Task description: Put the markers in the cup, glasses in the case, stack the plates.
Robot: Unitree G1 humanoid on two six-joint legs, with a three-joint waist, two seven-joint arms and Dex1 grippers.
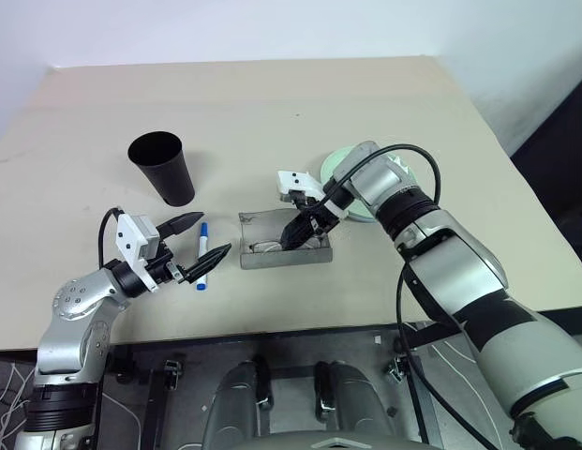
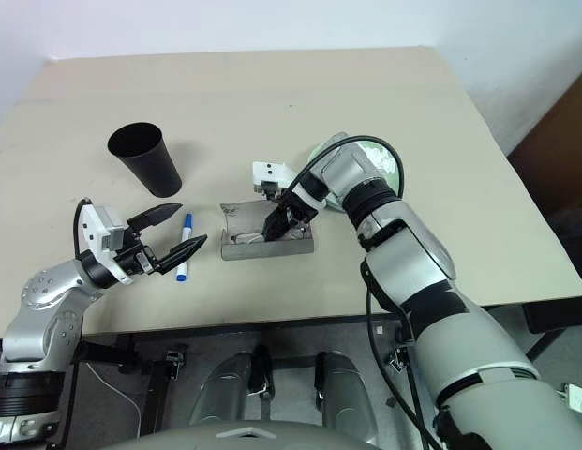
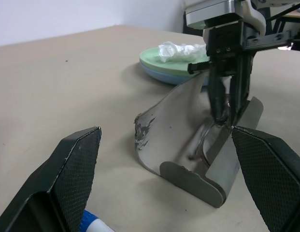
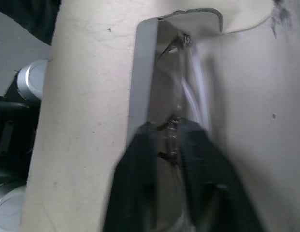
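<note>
Three containers are sitting on the beige table (image 1: pixel 365 84): the cup (image 1: pixel 163 167), the case (image 1: pixel 283 242) and the stacked plates (image 3: pixel 162 65). We are seeing the cup standing upright at the left, a tall black tapered matte vessel with its mouth open upward; we cannot tell whether anything is lying inside it. The case is lying open near the table's middle, a grey oblong shell with a paler inside, its long axis running left to right in the head views. The glasses (image 4: pixel 188 96) are lying inside the case, aligned along its length; their thin clear frame and wire arms are showing in both wrist views.

The plates are resting just behind the case, mint green on top of light blue, both round and shallow. A crumpled white paper wad (image 3: pixel 181 49) is sitting on the upper plate.

One marker (image 1: pixel 202 255), white-bodied with a blue cap and blue end, is lying on the table between the cup and the case, its long axis running nearly front to back.

We are seeing the right gripper (image 4: pixel 176 140) reaching down into the case, its two black fingers standing a narrow gap apart with the frame of the glasses between them; we cannot tell whether they are pressing on it. The left gripper (image 1: pixel 199 239) is hovering level above the marker with its fingers spread wide, holding nothing.
</note>
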